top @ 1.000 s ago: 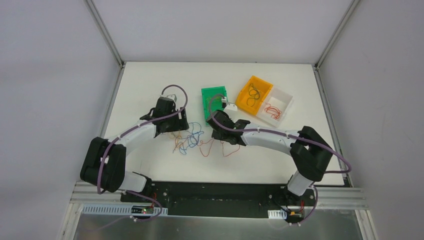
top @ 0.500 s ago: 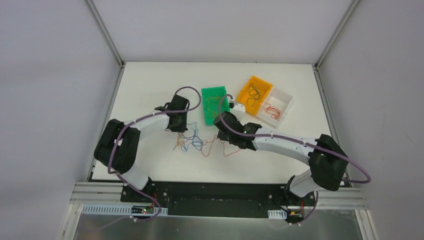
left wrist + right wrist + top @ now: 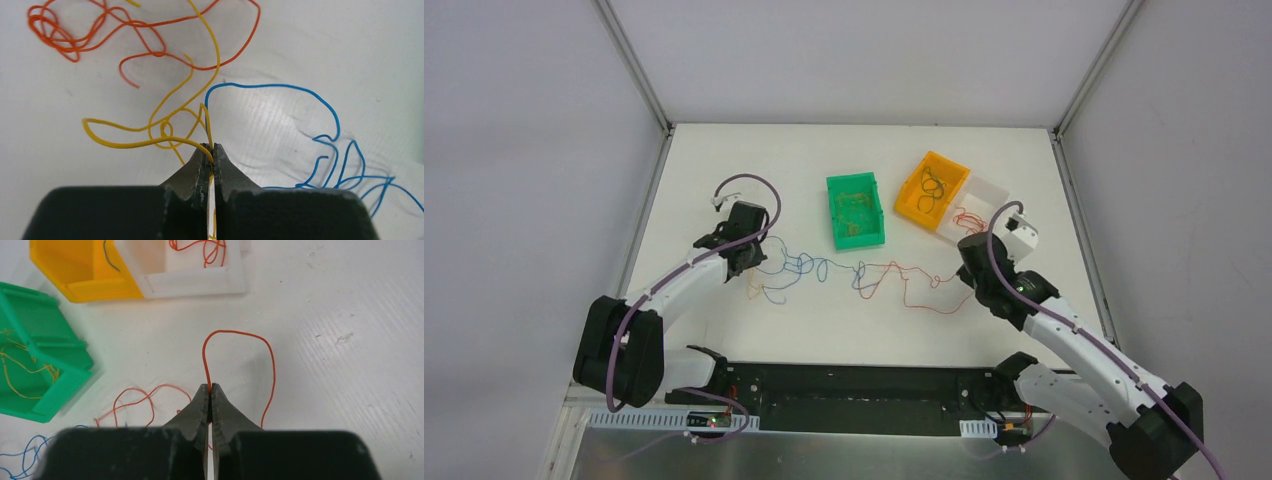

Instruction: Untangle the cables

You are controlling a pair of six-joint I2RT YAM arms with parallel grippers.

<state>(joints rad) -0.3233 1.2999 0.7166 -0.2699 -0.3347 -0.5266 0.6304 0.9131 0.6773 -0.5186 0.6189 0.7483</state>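
top view. cables (image 3: 854, 272), thin strands in blue, orange and red, strung in a loose wavy line across white table (image 3: 824, 330), from left gripper (image 3: 749, 258) to right gripper (image 3: 966, 276). blue tangle nearer the left end, red loops nearer the right. beyond the line, green bin (image 3: 852, 178), orange bin (image 3: 950, 163) and white bin (image 3: 992, 186), the last two touching, each with a few strands inside. jaw state not readable from this height.

left wrist view. jaws pressed together on yellow strand (image 3: 150, 142), pinched right at the fingertips. orange strand (image 3: 157, 53) curled on the table beyond, crossed by the yellow one. blue strand (image 3: 280, 85) arching off to the right, ending in a cluster of small loops.

right wrist view. jaws closed on red strand (image 3: 235, 331), gripped at the tips, its loop arching over the table just ahead. green bin at left, yellow strands inside; orange and white bins side by side at top.
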